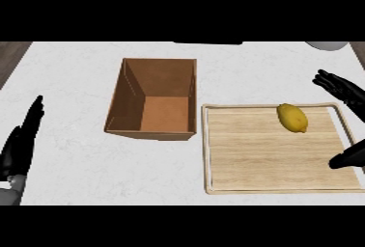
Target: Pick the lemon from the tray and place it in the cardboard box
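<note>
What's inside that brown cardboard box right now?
Nothing visible: the open brown cardboard box shows only its bare floor and inner walls. Its near wall hides a strip of floor. The yellow lemon lies on the wooden tray.

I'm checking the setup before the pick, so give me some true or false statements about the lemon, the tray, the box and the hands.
1. The yellow lemon lies on the pale wooden tray. True.
2. The brown cardboard box already holds the lemon. False: nothing shows inside it.
3. The box sits left of the tray. True.
4. The black right hand is curled round the lemon. False: it is open, clear of the lemon.
5. The black left hand is open at the view's left edge. True.
</note>
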Motion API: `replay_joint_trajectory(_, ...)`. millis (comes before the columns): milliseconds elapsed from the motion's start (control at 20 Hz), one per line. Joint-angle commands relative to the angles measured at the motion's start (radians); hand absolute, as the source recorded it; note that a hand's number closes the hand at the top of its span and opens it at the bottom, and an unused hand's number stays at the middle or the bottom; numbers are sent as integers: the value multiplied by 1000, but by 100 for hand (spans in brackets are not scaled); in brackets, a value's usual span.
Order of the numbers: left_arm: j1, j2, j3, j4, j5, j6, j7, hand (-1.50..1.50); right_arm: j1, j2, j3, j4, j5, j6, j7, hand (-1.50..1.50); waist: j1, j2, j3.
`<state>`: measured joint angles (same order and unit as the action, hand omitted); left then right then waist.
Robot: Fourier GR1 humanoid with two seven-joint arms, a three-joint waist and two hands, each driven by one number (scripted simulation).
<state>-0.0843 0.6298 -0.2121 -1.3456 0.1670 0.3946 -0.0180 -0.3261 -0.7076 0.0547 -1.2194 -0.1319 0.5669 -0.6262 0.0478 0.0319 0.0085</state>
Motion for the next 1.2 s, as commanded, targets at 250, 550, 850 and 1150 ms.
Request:
replay_joint_trajectory(250, -63, -3, -17, 36, -21, -33, 28, 0, -167, -194, 157, 150, 352, -14, -265, -150, 32, -1, -4)
replay_joint_trajectory(550, -69, -17, -24, 44, -47, -22, 37, 0, -280, -217, 335, 226, 550, -84, -309, -150, 25, -12, -6)
replay_joint_trajectory(850, -68, -17, 2, 89, -52, -36, 11, 0, -444, -164, 459, 350, 665, -58, -304, -150, 14, -15, -8)
replay_joint_trajectory(1150, -51, -24, 11, 44, -72, -34, 64, 0, -524, -68, 520, 505, 771, -138, -344, -150, -10, -24, -8)
